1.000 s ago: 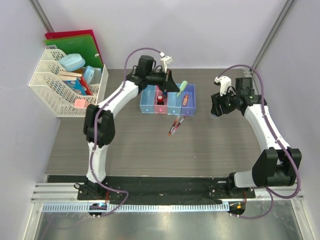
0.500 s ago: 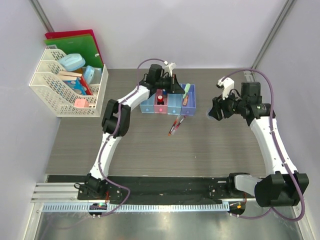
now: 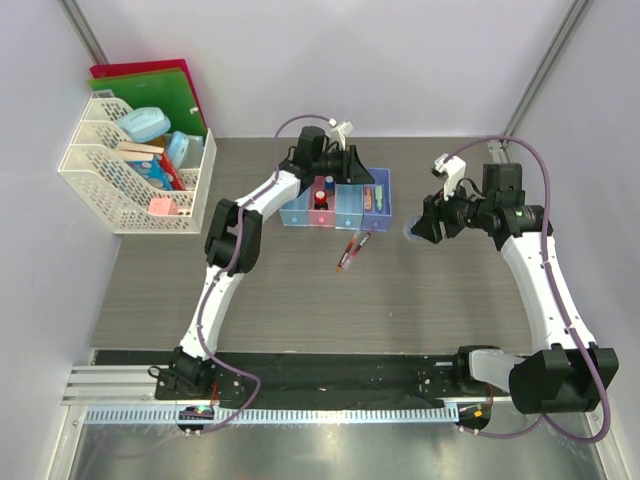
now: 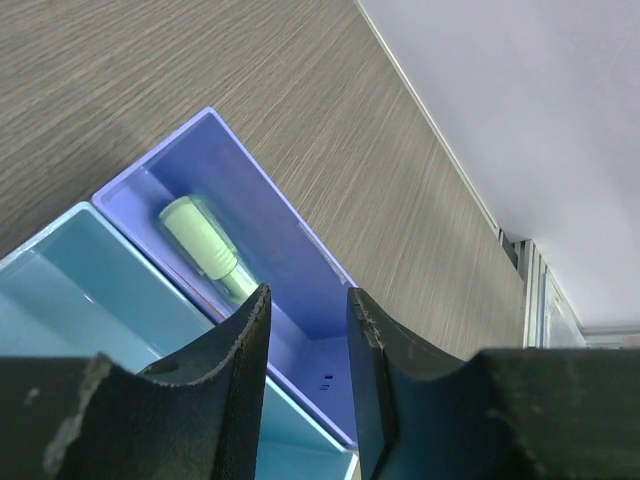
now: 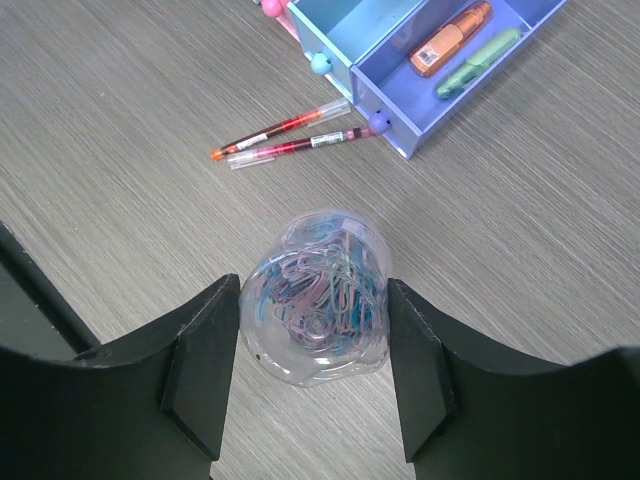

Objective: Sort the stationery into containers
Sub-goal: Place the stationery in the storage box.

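The containers (image 3: pixel 338 221) are a row of four joined bins at the table's middle back. My left gripper (image 3: pixel 356 172) hovers open and empty over the purple bin (image 4: pixel 296 228), where a green marker (image 4: pixel 204 243) lies. In the right wrist view that bin (image 5: pixel 520 30) holds an orange marker (image 5: pixel 450 38) beside the green marker (image 5: pixel 478 62). My right gripper (image 5: pixel 313 300) is shut on a clear tub of coloured paper clips (image 5: pixel 315 290) above the table, right of the bins (image 3: pixel 413 231). Two red-and-black pens (image 5: pixel 285 138) lie in front of the bins (image 3: pixel 352 250). A red piece (image 3: pixel 321 196) sits in the pink bin.
A white lattice rack (image 3: pixel 105 185) with boxes stands at the back left, with red and green folders (image 3: pixel 150 85) behind it. The light blue bin (image 4: pixel 90 285) lies next to the purple one. The arm bases sit along the near edge.
My left gripper has let go of the green marker, which now lies in the purple bin. My right gripper is still beside the bins with the clear tub.
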Robot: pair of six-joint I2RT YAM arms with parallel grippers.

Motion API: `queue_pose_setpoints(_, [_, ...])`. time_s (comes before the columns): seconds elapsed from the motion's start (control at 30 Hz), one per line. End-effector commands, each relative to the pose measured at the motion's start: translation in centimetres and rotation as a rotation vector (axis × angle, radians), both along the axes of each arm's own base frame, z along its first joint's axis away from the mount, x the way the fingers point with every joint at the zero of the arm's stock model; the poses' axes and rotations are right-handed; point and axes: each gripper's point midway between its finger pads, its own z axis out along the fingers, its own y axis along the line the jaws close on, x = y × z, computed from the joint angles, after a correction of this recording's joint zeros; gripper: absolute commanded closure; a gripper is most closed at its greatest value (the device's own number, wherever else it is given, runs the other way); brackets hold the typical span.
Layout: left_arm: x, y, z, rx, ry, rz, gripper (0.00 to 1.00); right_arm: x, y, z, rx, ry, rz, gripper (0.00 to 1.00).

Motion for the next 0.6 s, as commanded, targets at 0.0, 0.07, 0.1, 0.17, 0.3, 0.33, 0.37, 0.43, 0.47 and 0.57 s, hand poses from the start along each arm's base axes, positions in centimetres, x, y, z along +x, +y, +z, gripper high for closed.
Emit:
queue_pose_setpoints(0.0, [0.0,-0.2,3.1,-0.043,-0.089,-0.048,0.64,0.4,0.6,3.5,0.028,-0.108,0.029,0.82])
queue_pose_setpoints(0.07, [-0.9,0.2,4.8,-0.038,-0.143,-0.085,0.64,0.5,0.8,3.6,0.045,-0.105,0.026,0.82])
queue_pose_setpoints(0.1, [-1.3,0.4,5.2,-0.020,-0.177,-0.103,0.64,0.4,1.2,3.9,0.065,-0.106,0.038,0.82])
queue_pose_setpoints(0.17, [-2.9,1.5,6.1,0.056,-0.294,-0.150,0.60,0.7,1.6,4.3,0.102,-0.105,0.039,0.82])
queue_pose_setpoints(0.3, [-6.8,3.8,5.3,0.271,-0.528,-0.218,0.52,0.9,3.3,5.9,0.208,-0.103,0.097,0.82])
queue_pose_setpoints(0.33, [-6.7,4.6,4.2,0.368,-0.633,-0.221,0.50,1.0,3.5,6.1,0.227,-0.094,0.105,0.82])
queue_pose_setpoints(0.37, [-8.7,5.8,3.0,0.432,-0.650,-0.236,0.48,1.3,3.8,6.3,0.250,-0.074,0.110,0.82])
queue_pose_setpoints(0.43, [-11.1,5.8,1.8,0.500,-0.739,-0.274,0.44,1.2,4.4,6.9,0.285,-0.061,0.142,0.82])
queue_pose_setpoints(0.47, [-12.6,7.1,-1.0,0.572,-0.737,-0.295,0.44,1.3,4.6,7.6,0.300,-0.064,0.156,0.82])
queue_pose_setpoints(0.57, [-16.0,7.6,-0.6,0.564,-0.792,-0.295,0.43,1.5,4.8,8.9,0.372,-0.034,0.192,0.82])
